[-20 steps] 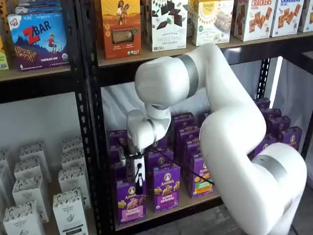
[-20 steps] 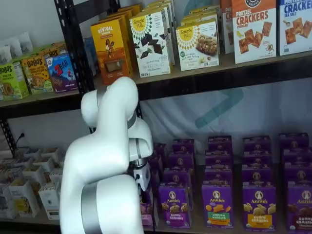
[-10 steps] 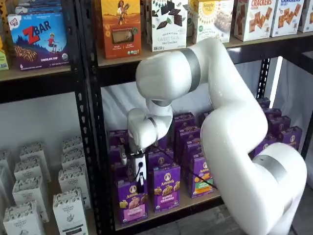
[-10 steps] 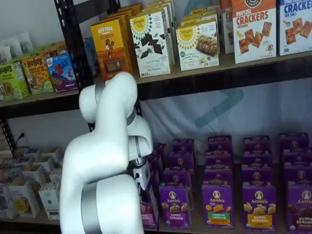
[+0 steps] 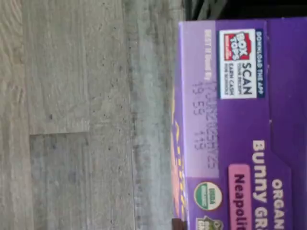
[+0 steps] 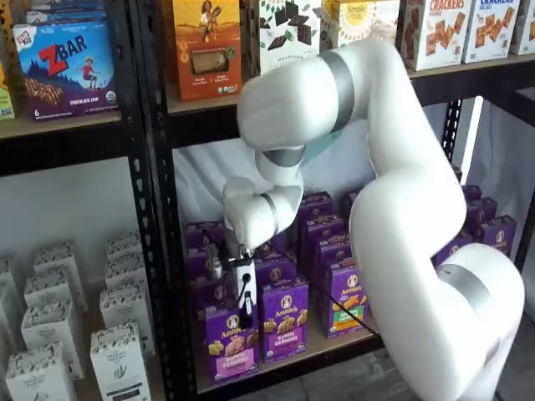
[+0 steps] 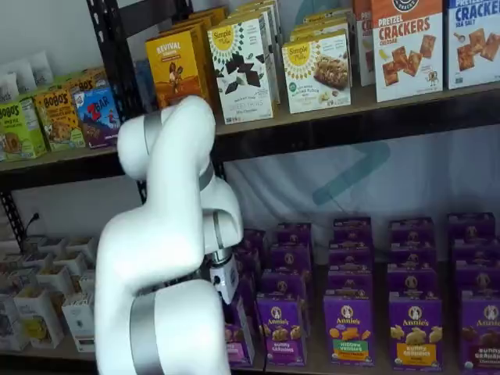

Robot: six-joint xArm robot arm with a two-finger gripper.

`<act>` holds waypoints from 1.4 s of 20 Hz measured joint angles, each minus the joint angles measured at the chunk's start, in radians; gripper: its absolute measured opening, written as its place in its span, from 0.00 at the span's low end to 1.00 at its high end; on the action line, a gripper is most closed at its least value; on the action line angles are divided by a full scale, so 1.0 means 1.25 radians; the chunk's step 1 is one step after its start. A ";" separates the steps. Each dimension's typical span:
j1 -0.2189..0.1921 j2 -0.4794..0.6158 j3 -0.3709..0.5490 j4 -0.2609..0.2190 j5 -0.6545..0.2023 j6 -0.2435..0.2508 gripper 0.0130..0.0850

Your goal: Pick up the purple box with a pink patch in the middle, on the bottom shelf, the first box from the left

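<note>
Hand [image 6: 243, 305] clamped on purple box [image 6: 231, 342]; box off bottom shelf [image 6: 288, 359]; lift step; next, draw clear of neighbours.

purple box [image 6: 231, 342] | leftmost, front row | just above bottom shelf [image 6: 292, 357]

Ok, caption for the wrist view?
Wrist view: purple box close under the camera, pink patch and Box Tops label visible, grey floor beyond.
</note>
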 joint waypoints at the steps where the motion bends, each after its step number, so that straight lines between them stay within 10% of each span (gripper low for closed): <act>1: -0.001 -0.013 0.015 0.000 -0.004 0.000 0.28; 15: -0.027 -0.228 0.232 -0.082 -0.012 0.048 0.28; 28: -0.046 -0.424 0.383 -0.054 0.053 0.003 0.28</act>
